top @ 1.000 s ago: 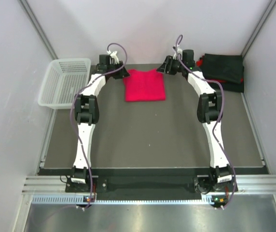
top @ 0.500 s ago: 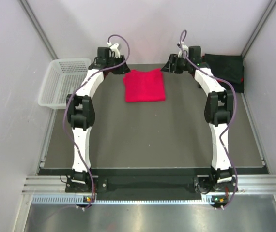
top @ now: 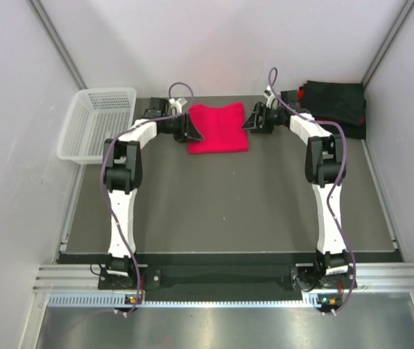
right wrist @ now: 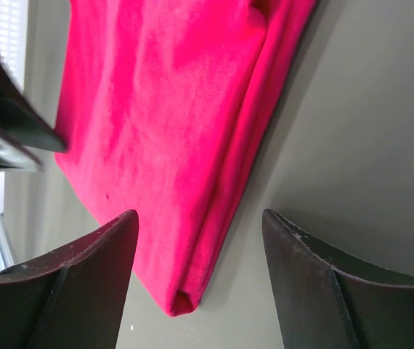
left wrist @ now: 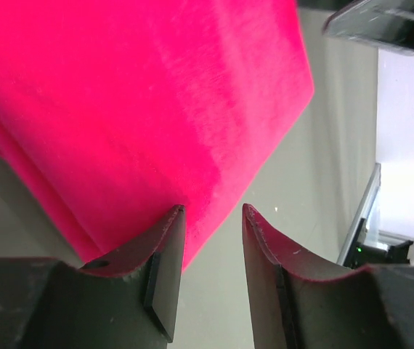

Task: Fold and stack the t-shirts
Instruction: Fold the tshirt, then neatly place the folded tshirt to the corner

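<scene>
The folded red t-shirt lies on the counter squarely between the arms: left fingers at its left edge, right fingers at its right, both parted and empty.

Folded t-shirt lies flat on the bench at far centre, with the left gripper just beside its left edge and the right gripper just beside its right edge. Basket sits at the bench's far-left corner, left of the left gripper. Pile of other t-shirts lies in the far-right corner, right of and behind the right gripper, apart from the folded t-shirt. In the wrist views, the folded t-shirt's edge sits at the gap between the left fingers and its side fold lies within the gap between the right fingers.
</scene>
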